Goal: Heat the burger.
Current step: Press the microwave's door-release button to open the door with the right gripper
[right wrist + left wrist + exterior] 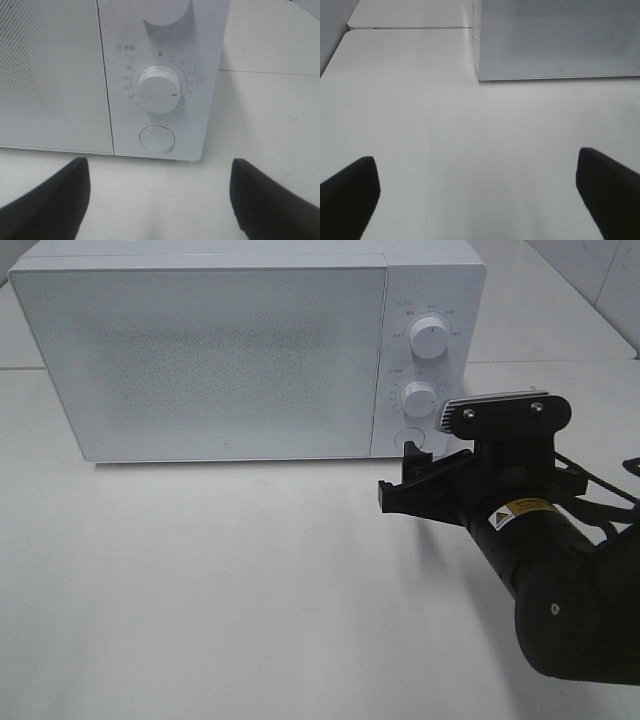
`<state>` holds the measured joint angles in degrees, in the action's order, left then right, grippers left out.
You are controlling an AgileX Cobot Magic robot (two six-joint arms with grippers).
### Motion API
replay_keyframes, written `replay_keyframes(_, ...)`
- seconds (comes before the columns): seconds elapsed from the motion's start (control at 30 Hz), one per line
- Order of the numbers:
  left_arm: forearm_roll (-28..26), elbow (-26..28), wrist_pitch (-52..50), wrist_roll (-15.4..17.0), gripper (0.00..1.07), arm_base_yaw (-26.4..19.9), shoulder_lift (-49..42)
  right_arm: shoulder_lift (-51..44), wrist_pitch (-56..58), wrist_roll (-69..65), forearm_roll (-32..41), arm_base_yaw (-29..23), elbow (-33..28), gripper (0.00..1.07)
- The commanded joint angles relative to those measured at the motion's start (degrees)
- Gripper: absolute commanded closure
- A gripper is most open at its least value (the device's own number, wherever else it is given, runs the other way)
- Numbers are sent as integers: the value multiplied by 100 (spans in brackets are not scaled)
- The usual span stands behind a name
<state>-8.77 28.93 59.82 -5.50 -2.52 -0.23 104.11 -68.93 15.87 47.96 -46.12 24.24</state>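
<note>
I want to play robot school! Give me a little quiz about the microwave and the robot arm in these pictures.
1. True or false: the door of the microwave is open.
2. What sits just under the lower knob on the panel? A) a round button B) a handle C) a screen
3. Fill in: the jaws of the right arm stand ____ and hold nothing.

Key: 1 false; 2 A; 3 open.
</note>
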Motion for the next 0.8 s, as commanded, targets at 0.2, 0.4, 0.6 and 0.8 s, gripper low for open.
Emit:
replay_keyframes(0.2,-29,-17,-40,23,7,-23,-120,11,63,-401,23,-23,126,32)
replay_keyframes(0.4,-29,-17,-40,23,7,-23,-120,11,126,-2063,23,-23,126,38)
replay_keyframes(0.6,-29,-17,-40,23,7,-23,-120,11,120,-4859,23,-23,126,57)
replay_keyframes(0.8,-29,-17,-40,23,7,-23,-120,11,120,-6933,23,-23,126,75)
